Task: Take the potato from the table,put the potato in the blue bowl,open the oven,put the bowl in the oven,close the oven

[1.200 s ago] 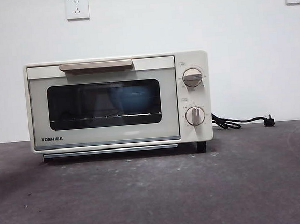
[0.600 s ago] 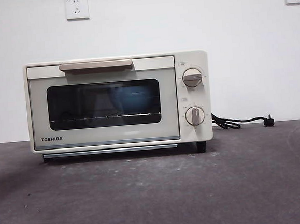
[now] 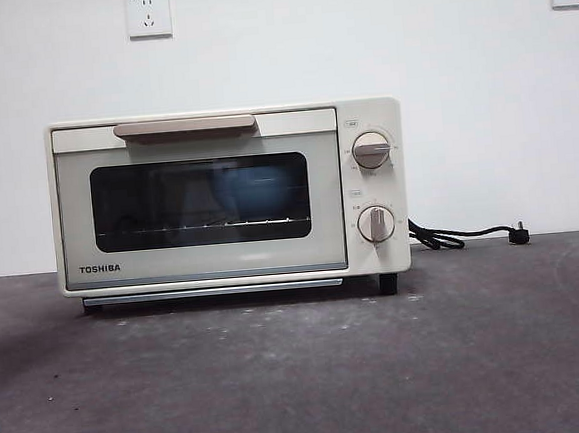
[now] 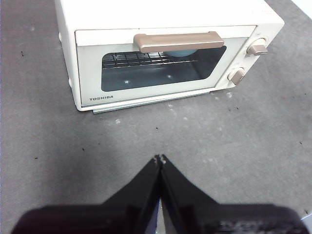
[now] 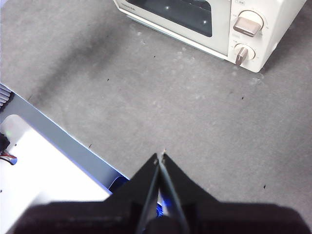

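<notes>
Blue bowl (image 3: 252, 191) sits inside the oven (image 3: 228, 196), centre of the front view, on the wire rack (image 3: 202, 226) behind the dark glass; only a dim blue shape shows. In the left wrist view a sliver of blue peeks out just under the handle (image 4: 178, 42). Potato isn't visible anywhere, so presumably in the bowl, but can't confirm through the glass.

Oven door is shut, flush with the body. Knobs (image 3: 371, 150) sit at the right of the oven face, and the cord (image 3: 461, 234) trails off on the table (image 3: 302, 376) at centre right, plug loose. Two wall sockets (image 3: 148, 14) sit at the top of the frame.

Judgement: all steps look done, nothing left but parking.

Handling, if the bowl has to come out: it looks rigid with a matte surface, so decent friction and probably light even loaded. Best hold is a pinch on the rim; the body is too wide to span. The handle is a stiff bar, so pull at mid-span.

Left gripper (image 4: 160, 159) hovers above bare table in front of the oven, jaws pressed together, holding nothing. Right gripper (image 5: 160, 157) is also closed and empty, well clear of the oven, which sits at the top of its frame.
</notes>
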You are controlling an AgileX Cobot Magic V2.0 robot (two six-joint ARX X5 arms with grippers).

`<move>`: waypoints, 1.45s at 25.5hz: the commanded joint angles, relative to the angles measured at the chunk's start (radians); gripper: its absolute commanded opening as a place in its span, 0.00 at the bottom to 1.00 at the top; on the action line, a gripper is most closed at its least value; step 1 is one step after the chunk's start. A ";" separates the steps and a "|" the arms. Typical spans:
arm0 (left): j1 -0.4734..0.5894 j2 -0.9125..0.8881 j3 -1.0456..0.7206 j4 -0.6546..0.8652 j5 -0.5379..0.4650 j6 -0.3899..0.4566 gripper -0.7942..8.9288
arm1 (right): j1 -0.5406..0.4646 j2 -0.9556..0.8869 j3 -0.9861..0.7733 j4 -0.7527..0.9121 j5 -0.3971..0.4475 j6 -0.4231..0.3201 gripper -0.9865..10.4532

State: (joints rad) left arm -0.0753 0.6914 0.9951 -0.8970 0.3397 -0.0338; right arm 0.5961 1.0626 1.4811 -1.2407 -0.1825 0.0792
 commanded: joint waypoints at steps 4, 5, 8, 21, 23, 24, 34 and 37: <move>-0.003 0.001 0.000 0.005 0.000 0.011 0.08 | 0.001 -0.005 -0.001 0.004 0.002 0.009 0.09; -0.003 0.003 0.000 0.005 0.001 0.011 0.08 | 0.001 -0.005 -0.001 0.004 0.002 0.009 0.09; -0.003 0.011 0.000 0.007 -0.001 0.021 0.08 | 0.001 -0.005 -0.001 0.004 0.002 0.009 0.09; 0.066 -0.216 -0.253 0.708 -0.240 0.148 0.08 | 0.001 -0.006 -0.001 0.003 0.002 0.009 0.09; 0.076 -0.285 -0.373 0.834 -0.299 0.168 0.08 | 0.001 -0.008 -0.001 0.003 0.002 0.009 0.09; 0.078 -0.314 -0.423 0.872 -0.322 0.171 0.08 | 0.001 -0.009 -0.001 0.003 0.002 0.009 0.09; 0.078 -0.586 -0.826 0.926 -0.424 0.166 0.08 | 0.001 -0.016 -0.001 0.003 0.002 0.009 0.09; 0.078 -0.634 -0.898 0.924 -0.415 0.160 0.08 | 0.001 -0.018 -0.001 0.003 0.002 0.009 0.09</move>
State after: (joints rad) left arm -0.0010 0.0700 0.1150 0.0181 -0.0792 0.1230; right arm 0.5961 1.0485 1.4811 -1.2407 -0.1818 0.0822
